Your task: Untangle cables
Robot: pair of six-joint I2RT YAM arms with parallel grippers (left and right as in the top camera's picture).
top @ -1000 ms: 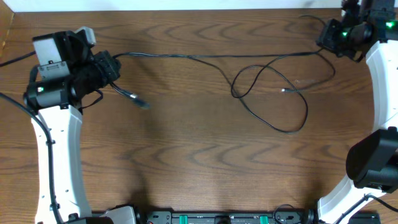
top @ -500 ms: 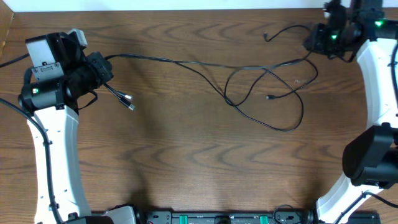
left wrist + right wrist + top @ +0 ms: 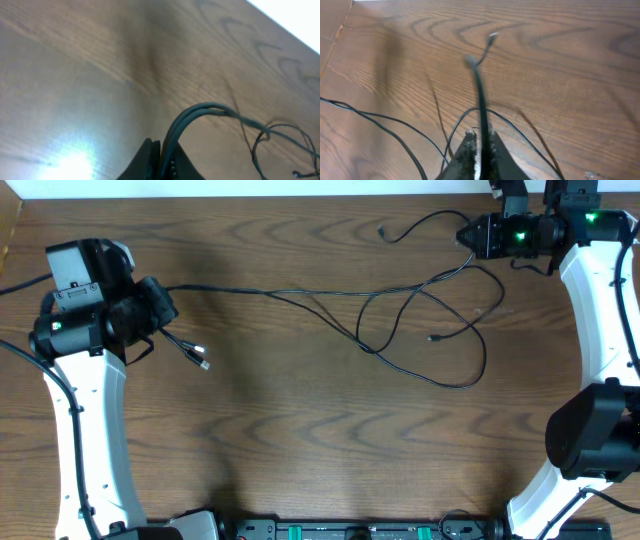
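Two thin strands of the black cable point(image 3: 200, 112) rise side by side from between the tips of the left gripper point(image 3: 162, 152) at the bottom centre of the left wrist view. The jaws are pinched tight on them. From overhead, the left gripper point(image 3: 163, 305) sits at the upper left of the frame. The black cable point(image 3: 300, 292) runs from it rightward across the table point(image 3: 300, 450) into loose, overlapping loops lying right of centre. A short tail drops down and right of this gripper to a pale plug point(image 3: 203, 363).

The right gripper point(image 3: 468, 236) is at the top right, pointing left, and is clamped on the same cable. One short piece arcs left from it to a small connector point(image 3: 382, 230). Another strand falls down-left into the loops, where a free end point(image 3: 432, 338) lies on the wood. In the right wrist view the cable stands blurred out of the right gripper point(image 3: 480, 139) at bottom centre, with further strands lying at the lower left.
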